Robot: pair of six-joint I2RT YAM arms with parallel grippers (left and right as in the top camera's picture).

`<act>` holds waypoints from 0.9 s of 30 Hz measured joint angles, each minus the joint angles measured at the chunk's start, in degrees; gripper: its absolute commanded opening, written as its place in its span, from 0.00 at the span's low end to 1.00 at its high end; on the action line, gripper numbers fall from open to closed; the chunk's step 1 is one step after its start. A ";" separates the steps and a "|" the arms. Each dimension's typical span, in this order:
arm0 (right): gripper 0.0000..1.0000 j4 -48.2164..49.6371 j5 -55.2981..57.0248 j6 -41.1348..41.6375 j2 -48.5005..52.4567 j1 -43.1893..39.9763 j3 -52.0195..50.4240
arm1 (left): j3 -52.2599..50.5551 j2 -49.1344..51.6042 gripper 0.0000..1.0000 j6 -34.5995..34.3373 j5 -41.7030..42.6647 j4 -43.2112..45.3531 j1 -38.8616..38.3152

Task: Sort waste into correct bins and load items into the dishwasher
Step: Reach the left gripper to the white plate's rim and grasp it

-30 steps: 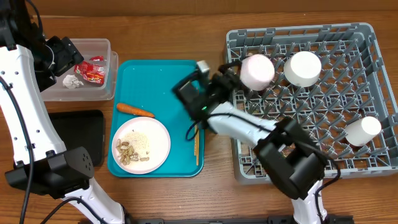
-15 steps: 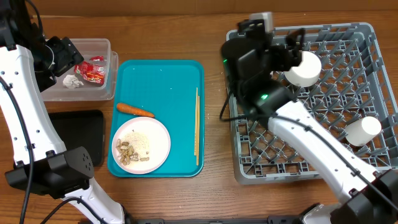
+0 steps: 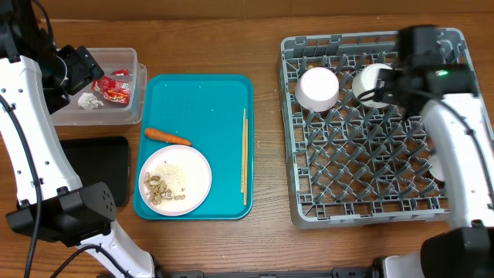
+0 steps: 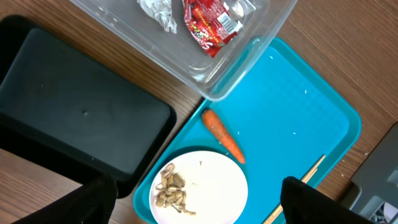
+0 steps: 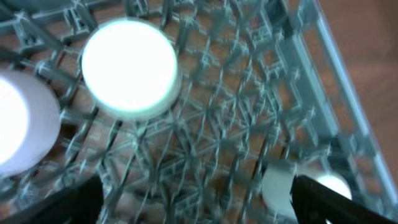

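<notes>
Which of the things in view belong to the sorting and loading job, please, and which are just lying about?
Job: wrapper, foil ball, carrot, food scraps, plate, chopsticks, cups, clear tub, black tray, dish rack.
Lying about: teal tray, wooden table.

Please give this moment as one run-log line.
right gripper: open, over rack | left gripper: open, empty | rack: white cups | tub: wrapper, foil ball | teal tray: carrot, plate, chopsticks

Wooden surface [image 3: 266, 154] before me. Four things I see resting directly on it: clear tub [image 3: 116, 116] at far left, black tray [image 3: 100, 166] just nearer me, teal tray [image 3: 208, 100] beside both, grey dish rack [image 3: 363, 170] at right, apart from teal tray.
</notes>
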 measured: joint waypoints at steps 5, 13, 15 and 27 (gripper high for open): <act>1.00 -5.92 -14.67 -1.64 -0.13 -9.92 3.98 | 0.00 0.00 0.87 0.00 -0.02 0.52 -2.93; 1.00 -8.61 -38.10 -8.46 -0.13 -18.82 3.98 | -0.44 0.00 0.86 3.37 -0.07 0.15 -12.74; 1.00 -9.22 -39.93 -9.60 -0.13 -18.71 3.98 | -1.99 0.00 0.86 5.07 -0.04 0.04 -16.52; 1.00 -8.96 -42.18 -11.04 -0.13 -15.37 3.98 | -30.86 -0.09 0.83 4.37 -0.02 0.85 -29.49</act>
